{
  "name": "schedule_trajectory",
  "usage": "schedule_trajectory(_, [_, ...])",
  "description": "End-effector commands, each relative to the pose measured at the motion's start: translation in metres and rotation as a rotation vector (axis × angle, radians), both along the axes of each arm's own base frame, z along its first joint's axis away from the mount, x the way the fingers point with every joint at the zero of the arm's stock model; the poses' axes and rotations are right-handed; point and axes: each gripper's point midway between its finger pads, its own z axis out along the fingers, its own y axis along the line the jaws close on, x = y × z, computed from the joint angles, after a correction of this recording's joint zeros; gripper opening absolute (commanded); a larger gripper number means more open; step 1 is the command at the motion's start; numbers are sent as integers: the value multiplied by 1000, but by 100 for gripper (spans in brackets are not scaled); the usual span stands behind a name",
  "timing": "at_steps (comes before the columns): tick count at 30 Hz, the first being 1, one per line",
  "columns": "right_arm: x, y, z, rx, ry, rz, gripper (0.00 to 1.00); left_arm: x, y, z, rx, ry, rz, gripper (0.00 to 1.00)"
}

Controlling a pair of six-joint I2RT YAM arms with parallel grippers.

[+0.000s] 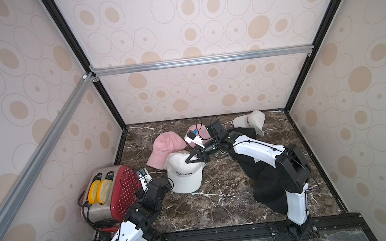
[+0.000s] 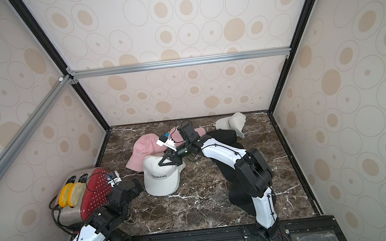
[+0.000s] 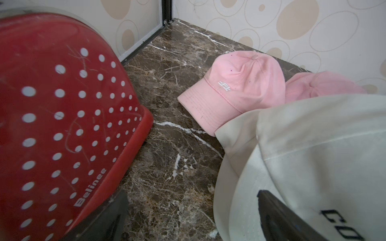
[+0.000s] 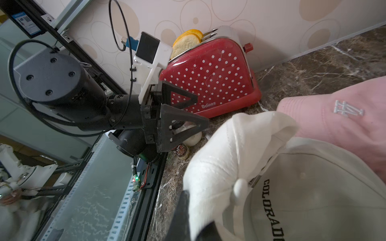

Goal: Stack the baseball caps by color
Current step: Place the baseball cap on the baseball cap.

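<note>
Two white caps lie together at centre left; the lower one (image 1: 186, 179) is lettered COLORADO. My right gripper (image 1: 189, 160) is shut on the crown fabric of the upper white cap (image 4: 225, 154), pinching it near its button. Behind them lie two pink caps (image 1: 164, 148) (image 1: 198, 131). A third white cap (image 1: 248, 121) lies at the back right. Black caps (image 1: 250, 168) (image 1: 269, 192) lie partly under the right arm. My left gripper (image 3: 192, 219) stands open between the toaster and the white caps; one finger (image 3: 275, 210) overlaps the lettered cap, gripping nothing.
A red toaster with white dots (image 1: 119, 192) holding two bread slices (image 1: 99, 190) stands at the front left against the wall. Patterned walls close the marble table (image 1: 219, 196) on three sides. A black rail (image 1: 223, 232) runs along the front edge.
</note>
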Motion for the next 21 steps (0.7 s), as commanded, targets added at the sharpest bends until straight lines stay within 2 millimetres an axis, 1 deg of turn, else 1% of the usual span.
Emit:
schedule_trajectory(1, [-7, 4, -3, -5, 33, 66, 1, 5, -15, 14, -48, -35, -78, 99])
schedule_trajectory(3, [-2, 7, -11, -24, 31, 61, 1, 7, -35, 21, -103, -58, -186, 99])
schedule_trajectory(5, [3, 9, -21, -42, 27, 46, 1, 9, -58, 28, -195, -92, -291, 99])
schedule_trajectory(8, [13, 13, -30, -52, 12, 11, 1, 9, -93, 34, -318, -150, -452, 99])
schedule_trajectory(10, [18, 16, -27, -39, 21, -2, 1, 8, -107, 35, -375, -176, -518, 99])
schedule_trajectory(11, [20, 16, -24, -28, 24, -5, 1, 7, -109, 34, -385, -177, -528, 99])
schedule_trajectory(13, [20, 17, -19, -13, 21, -5, 1, 7, -105, 30, -363, -155, -507, 99])
schedule_trajectory(15, [21, 17, -16, -6, 14, -5, 1, 8, -93, 27, -317, -125, -450, 99])
schedule_trajectory(18, [24, 17, -19, -11, 15, -12, 2, 8, -78, 21, -269, -83, -374, 99])
schedule_trajectory(20, [27, 16, -22, -21, 20, -24, 2, 8, -78, 17, -256, -57, -370, 99])
schedule_trajectory(21, [28, 15, -23, -25, 26, -27, 2, 9, -81, 17, -258, -51, -386, 99])
